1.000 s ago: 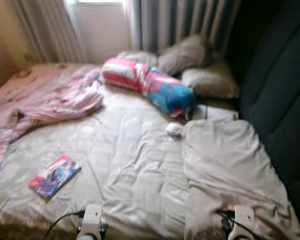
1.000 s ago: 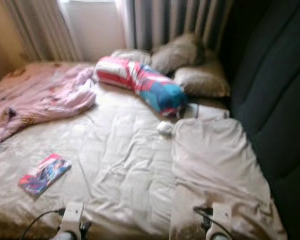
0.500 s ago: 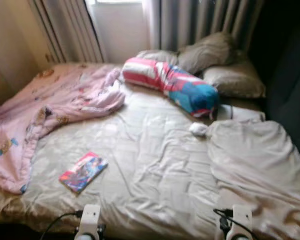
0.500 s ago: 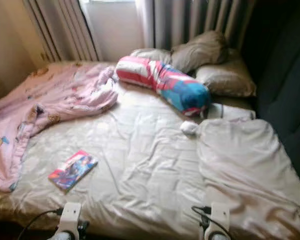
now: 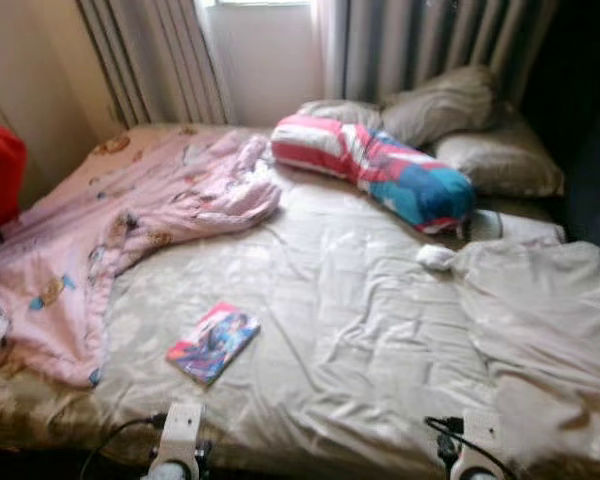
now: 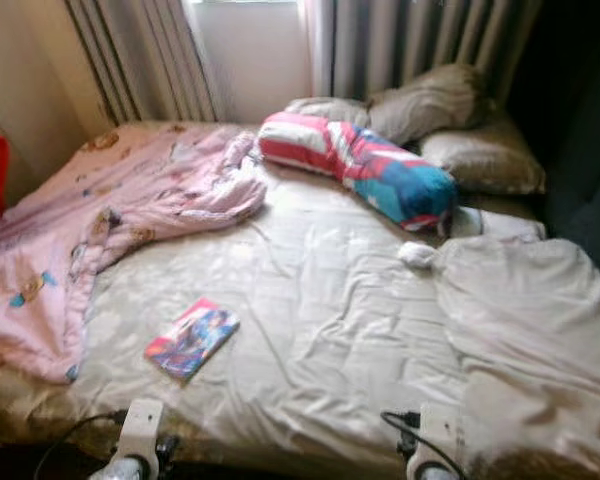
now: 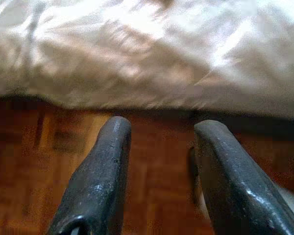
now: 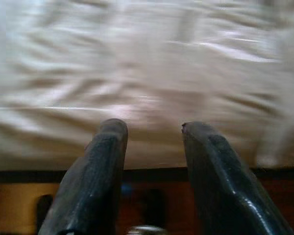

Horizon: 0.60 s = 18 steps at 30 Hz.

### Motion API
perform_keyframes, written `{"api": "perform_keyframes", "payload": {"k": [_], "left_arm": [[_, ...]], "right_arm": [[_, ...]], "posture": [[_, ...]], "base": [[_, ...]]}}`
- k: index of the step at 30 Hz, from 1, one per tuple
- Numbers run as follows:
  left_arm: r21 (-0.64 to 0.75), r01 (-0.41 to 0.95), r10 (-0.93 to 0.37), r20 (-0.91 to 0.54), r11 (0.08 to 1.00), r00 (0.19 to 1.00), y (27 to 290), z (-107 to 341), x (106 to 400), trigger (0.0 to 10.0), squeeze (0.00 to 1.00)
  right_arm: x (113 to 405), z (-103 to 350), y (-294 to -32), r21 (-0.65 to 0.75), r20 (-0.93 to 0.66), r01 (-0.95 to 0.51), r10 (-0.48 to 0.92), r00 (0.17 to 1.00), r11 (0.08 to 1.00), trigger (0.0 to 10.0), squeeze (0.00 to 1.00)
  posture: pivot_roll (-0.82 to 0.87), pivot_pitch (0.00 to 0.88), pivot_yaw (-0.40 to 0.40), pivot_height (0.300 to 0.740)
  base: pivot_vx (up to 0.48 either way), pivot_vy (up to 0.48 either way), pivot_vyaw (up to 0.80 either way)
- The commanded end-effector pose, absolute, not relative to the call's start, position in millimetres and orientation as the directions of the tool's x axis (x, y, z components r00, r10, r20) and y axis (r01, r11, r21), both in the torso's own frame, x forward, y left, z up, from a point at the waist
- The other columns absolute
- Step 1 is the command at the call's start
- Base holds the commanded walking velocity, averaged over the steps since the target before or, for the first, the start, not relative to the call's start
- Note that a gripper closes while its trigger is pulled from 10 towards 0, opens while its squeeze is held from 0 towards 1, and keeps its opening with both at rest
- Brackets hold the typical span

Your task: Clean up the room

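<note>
Book [image 5: 213,342] at 7 o'clock on bed [image 5: 360,330]; left gripper [image 7: 159,171] and right gripper [image 8: 154,166] released, empty. Step closer before reaching.

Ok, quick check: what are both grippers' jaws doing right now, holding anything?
Left gripper: jaws open, empty, at the bed's edge above the wooden floor.
Right gripper: jaws open, empty, over the sheet.

Left tool [image 7: 159,147] fingers parted, right tool [image 8: 152,147] fingers parted, both low
</note>
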<state>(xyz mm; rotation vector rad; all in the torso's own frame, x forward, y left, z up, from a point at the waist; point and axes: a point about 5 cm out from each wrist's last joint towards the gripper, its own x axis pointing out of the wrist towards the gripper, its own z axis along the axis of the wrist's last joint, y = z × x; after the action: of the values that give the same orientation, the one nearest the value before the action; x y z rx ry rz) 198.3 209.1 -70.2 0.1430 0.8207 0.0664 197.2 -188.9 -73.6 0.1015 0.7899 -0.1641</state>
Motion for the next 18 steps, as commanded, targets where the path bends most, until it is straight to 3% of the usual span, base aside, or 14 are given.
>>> {"api": "perform_keyframes", "payload": {"k": [1,18], "left_arm": [[0.15,0.012,0.102,-0.724,0.989,0.682,204.4,-69.9,200.8,10.0,0.0],[0.147,0.024,0.093,-0.736,0.989,0.67,203.7,-73.0,195.0,10.0,0.0]], "right_arm": [[192.0,-75.2,-197.5,0.009,-0.723,0.195,-0.129,0.679,0.981,10.0,0.0],[190.6,-75.4,-198.5,0.019,-0.718,0.212,-0.134,0.682,0.977,10.0,0.0]], "posture": [[0.11,0.044,0.001,0.74],[0.09,0.057,0.016,0.74]], "base": [[0.0,0.48,0.0],[0.0,0.48,0.0]]}}
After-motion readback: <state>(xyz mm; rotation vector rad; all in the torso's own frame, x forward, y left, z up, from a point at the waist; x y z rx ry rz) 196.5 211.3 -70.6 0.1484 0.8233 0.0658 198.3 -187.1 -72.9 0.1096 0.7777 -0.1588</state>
